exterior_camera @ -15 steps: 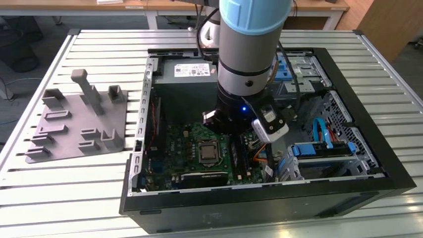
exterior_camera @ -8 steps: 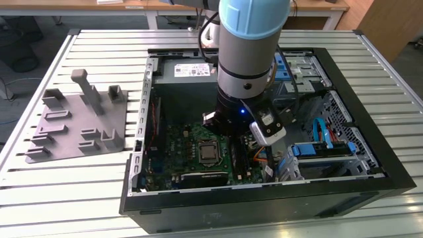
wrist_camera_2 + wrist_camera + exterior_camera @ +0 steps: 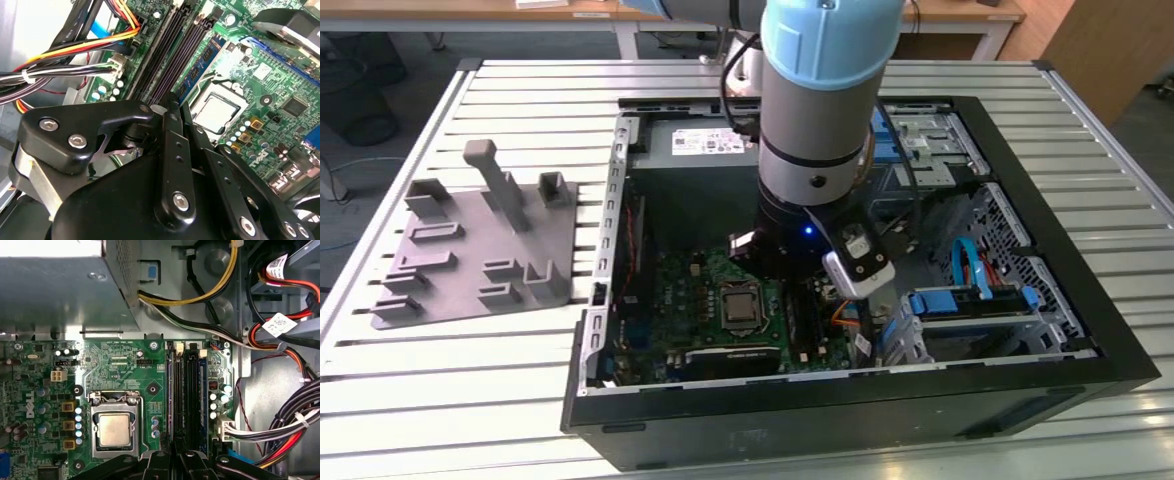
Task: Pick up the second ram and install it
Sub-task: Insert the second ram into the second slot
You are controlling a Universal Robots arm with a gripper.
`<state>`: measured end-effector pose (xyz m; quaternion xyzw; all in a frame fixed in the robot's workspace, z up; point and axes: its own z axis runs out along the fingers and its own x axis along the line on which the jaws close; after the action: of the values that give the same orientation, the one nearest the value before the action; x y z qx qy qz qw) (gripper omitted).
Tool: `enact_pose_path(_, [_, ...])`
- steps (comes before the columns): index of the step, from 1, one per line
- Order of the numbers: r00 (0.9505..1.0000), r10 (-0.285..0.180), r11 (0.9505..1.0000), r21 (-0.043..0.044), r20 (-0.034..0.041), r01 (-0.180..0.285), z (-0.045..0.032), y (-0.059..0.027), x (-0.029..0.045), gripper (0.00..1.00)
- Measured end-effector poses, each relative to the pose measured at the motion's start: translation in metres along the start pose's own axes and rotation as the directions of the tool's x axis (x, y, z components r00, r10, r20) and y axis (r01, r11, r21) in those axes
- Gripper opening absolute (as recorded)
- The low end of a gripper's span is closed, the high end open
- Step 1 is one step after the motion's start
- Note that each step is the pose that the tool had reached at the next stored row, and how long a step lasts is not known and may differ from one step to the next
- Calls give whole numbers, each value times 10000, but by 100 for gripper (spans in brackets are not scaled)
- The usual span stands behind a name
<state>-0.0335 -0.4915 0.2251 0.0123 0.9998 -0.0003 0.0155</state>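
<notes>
The gripper (image 3: 172, 102) sits closest to the lens in the second wrist view. Its black fingers are drawn together until the tips all but meet, and I cannot tell whether anything thin is pinched between them. The tips hang just above the near end of the slots (image 3: 165, 55), which run away as long dark rails. Cables (image 3: 75, 50) lie on one side of the slots and the CPU (image 3: 217, 112) on the other. A blue strip runs along the CPU side of the rails, but I cannot say for certain whether it is a stick or part of the board. In the first wrist view the fingertips meet directly over the slots, in line with them. A blue ram (image 3: 202, 390) stands seated in the slot farthest from the CPU, close to the white connector. I cannot tell whether it is the second stick or the first. The grey supply box (image 3: 60, 290) lies beyond the board. In the exterior view the arm (image 3: 821, 100) reaches straight down into the open case (image 3: 1067, 330), over the board (image 3: 694, 290). On the table (image 3: 454, 380), well apart toward the exterior view's left, a grey fixture (image 3: 480, 250) stands with its holders bare. This looks like the install stage rather than the pick-up, with the tool already at the slots. Any further move calls for staying square to the rail, pressing evenly along it, and keeping clear of the cables.
</notes>
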Motion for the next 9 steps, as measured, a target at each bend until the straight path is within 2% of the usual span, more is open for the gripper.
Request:
enact_pose_path(5, [10000,89,10000,40,-1,-89,26,0,0,14])
enact_pose_path(9, [9999,115,9999,40,1,-115,29,1,-28,14])
